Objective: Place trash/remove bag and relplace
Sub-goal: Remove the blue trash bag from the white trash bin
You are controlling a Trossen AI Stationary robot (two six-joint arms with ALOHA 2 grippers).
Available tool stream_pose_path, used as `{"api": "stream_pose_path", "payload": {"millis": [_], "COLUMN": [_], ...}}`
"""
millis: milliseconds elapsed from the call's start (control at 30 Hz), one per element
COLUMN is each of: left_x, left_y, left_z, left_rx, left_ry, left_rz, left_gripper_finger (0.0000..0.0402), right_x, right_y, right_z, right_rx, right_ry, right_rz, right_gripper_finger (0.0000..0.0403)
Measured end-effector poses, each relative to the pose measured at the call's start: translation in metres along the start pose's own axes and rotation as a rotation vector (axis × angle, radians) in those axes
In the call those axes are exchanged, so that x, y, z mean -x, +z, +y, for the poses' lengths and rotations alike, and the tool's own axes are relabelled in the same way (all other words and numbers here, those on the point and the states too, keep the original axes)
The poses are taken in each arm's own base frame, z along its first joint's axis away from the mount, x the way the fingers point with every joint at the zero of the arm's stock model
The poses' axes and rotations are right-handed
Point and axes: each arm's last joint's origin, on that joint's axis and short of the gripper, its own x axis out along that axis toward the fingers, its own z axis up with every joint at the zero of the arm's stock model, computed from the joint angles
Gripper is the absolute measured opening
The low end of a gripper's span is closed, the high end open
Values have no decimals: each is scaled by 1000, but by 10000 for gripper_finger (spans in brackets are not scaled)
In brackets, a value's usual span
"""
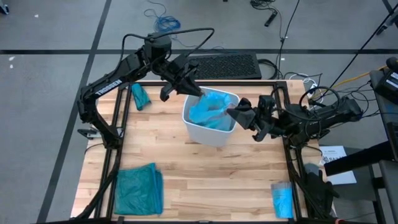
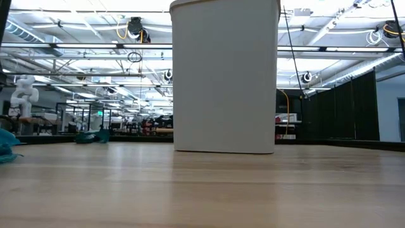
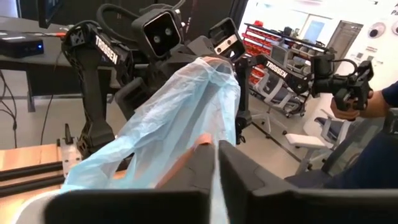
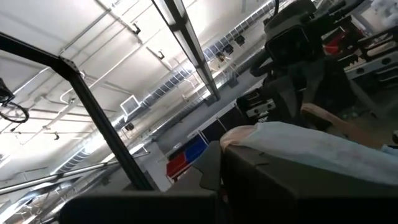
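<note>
The white bin [image 1: 211,132] stands upright in the middle of the table and is in the middle of the low view [image 2: 224,76]. The pale sky-blue bag [image 1: 210,107] sits in its mouth, crumpled. My left gripper [image 1: 194,93] is at the bin's far-left rim, shut on the bag. My right gripper [image 1: 234,114] is at the bin's right rim, also shut on the bag. In the left wrist view the bag [image 3: 180,118] stretches from my own fingers up to the right arm's gripper [image 3: 219,57]. The trash is not in view. My left gripper pinches the bag's film at its rim [image 3: 215,177] between the two fingers, coming slantwise from the far-left side above the bin. The film runs from the fingers toward the other gripper as a spread sheet. My right gripper holds the bag's rim edge [image 4: 261,134], which lies over one finger [image 4: 249,165]; the gripper comes level from the table's right. The pinch itself is hidden by the fingers. The rest of the bag stays in the bin.
A darker teal-green bag [image 1: 138,190] lies at the near-left corner. A small teal bundle [image 1: 140,96] lies at the far left. A folded blue packet [image 1: 282,199] lies near right. A keyboard [image 1: 225,65] sits beyond the far edge. A person [image 3: 373,143] sits beyond the table.
</note>
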Motion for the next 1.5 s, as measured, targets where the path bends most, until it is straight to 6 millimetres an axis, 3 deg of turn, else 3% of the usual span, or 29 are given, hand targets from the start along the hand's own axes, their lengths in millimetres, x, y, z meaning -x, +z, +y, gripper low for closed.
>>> {"api": "stream_pose_path", "payload": {"millis": [533,800,1067,1200,1500], "left_x": [6,6,6,6,6], "left_y": [0,0,-1,-1,-1], "left_z": [4,4,3,3,3], "left_rx": [2,3,18,18,16], "left_ry": [24,11,2,-2,-2], "left_rz": [-5,-4,5,5,4], "left_gripper_finger": [1,0,0,0,0], "right_x": [0,1,19,20,19], "right_y": [-5,-8,-8,-4,-2], "right_z": [-3,-5,-13,-13,-16], "right_rx": [-16,-3,-48,-29,-41], "right_ry": [-33,-40,7,35,36], "right_rz": [49,81,-3,-63,-81], "right_gripper_finger": [9,97,185,184,130]}}
